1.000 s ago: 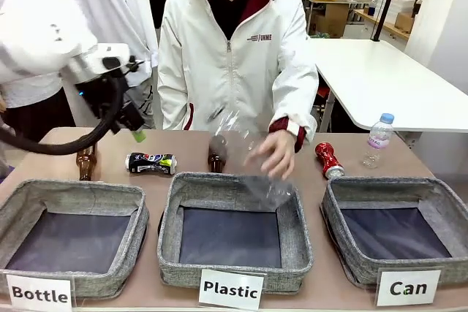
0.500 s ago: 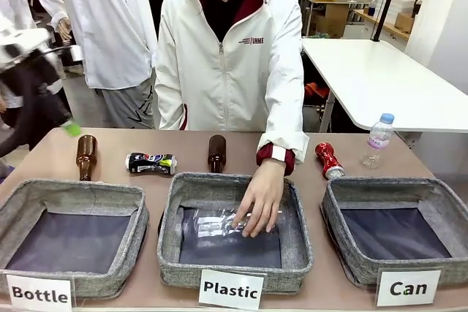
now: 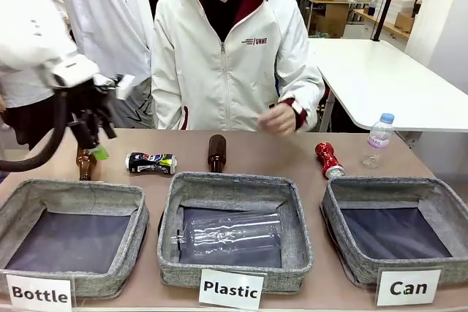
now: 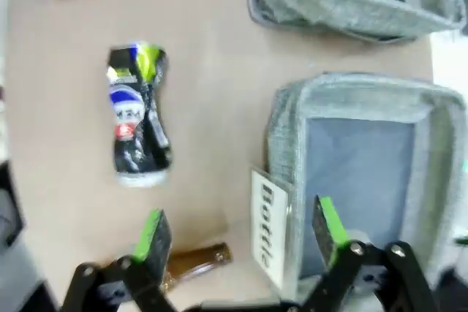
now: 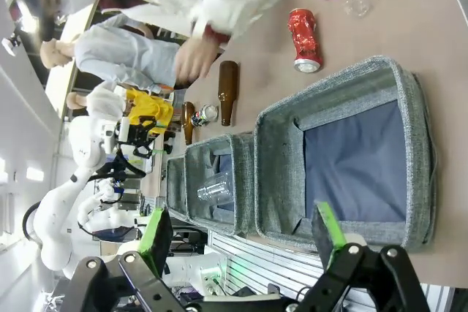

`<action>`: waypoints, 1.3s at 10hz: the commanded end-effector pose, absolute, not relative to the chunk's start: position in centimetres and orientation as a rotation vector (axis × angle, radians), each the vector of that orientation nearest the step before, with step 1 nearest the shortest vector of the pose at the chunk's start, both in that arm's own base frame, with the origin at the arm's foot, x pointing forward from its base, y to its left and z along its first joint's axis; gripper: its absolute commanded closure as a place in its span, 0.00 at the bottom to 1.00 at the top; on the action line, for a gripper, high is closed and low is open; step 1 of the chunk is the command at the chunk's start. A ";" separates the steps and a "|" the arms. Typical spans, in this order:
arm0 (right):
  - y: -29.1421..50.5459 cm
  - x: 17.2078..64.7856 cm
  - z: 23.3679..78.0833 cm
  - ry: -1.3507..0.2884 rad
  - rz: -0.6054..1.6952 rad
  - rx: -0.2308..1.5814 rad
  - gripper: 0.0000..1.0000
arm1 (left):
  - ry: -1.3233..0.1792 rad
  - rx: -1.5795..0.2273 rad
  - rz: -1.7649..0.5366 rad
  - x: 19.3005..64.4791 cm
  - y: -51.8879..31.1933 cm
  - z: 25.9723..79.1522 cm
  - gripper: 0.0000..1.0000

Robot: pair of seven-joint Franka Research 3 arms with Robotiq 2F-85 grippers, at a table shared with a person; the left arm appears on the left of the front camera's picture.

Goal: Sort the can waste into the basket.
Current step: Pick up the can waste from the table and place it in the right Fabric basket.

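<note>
Left pincer and right pincer both stand wide open, holding nothing
The black can lies on bare tabletop, just behind the gap between the Bottle basket and Plastic basket, with the left pincer over the brown bottle beside it; the red can lies close behind the far-left corner of the Can basket, off its rim; the right pincer is held off to that basket's near right side
</note>
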State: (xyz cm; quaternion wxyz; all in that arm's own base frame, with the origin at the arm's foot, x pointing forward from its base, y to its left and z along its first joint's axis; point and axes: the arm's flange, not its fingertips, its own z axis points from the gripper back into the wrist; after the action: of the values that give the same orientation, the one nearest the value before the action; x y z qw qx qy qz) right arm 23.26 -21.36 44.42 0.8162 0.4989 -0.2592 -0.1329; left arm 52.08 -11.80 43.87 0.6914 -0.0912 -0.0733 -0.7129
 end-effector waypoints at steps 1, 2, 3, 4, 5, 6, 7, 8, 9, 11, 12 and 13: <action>-21.6 23.4 44.6 -0.580 -0.261 1.075 0.00 | -0.086 -0.099 -1.691 55.1 -12.3 43.6 0.00; -21.6 23.4 44.6 -0.580 -0.261 1.075 0.00 | -0.055 -0.083 -1.722 55.8 -14.1 42.8 0.00; -21.6 23.4 44.6 -0.580 -0.261 1.075 0.00 | -0.030 -0.076 -1.783 56.2 -15.6 42.1 0.00; -21.6 23.4 44.6 -0.580 -0.261 1.075 0.00 | -0.042 -0.080 -1.731 56.9 -16.8 41.4 0.00; -21.6 23.4 44.6 -0.580 -0.261 1.075 0.00 | -0.038 -0.053 -1.685 57.3 -18.1 40.6 0.00; -21.6 23.4 44.6 -0.580 -0.261 1.075 0.00 | -0.035 -0.028 -1.641 57.6 -18.8 39.6 0.00; -21.6 23.4 44.6 -0.580 -0.261 1.075 0.00 | -0.036 -0.015 -1.600 57.9 -19.4 38.7 0.00; -21.6 23.4 44.6 -0.580 -0.261 1.075 0.00 | -0.021 -0.003 -1.575 58.1 -19.8 38.0 0.00; -21.6 23.4 44.6 -0.580 -0.261 1.075 0.00 | -0.008 0.029 -1.558 58.3 -20.2 36.9 0.00; -21.6 23.4 44.6 -0.580 -0.261 1.075 0.00 | -0.004 0.097 -1.522 58.9 -21.3 34.6 0.00; -21.6 23.4 44.6 -0.580 -0.261 1.075 0.00 | -0.005 0.105 -1.523 59.2 -21.5 33.8 0.00; -21.6 23.4 44.6 -0.580 -0.261 1.075 0.00 | -0.007 0.110 -1.533 59.4 -21.8 33.4 0.00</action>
State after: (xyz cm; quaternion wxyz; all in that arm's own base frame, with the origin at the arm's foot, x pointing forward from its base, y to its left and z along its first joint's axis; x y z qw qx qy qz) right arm 23.23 -21.36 44.40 0.8160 0.4995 -0.2593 -0.1319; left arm 58.74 -21.24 33.25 0.7172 0.0360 -0.0021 -0.6959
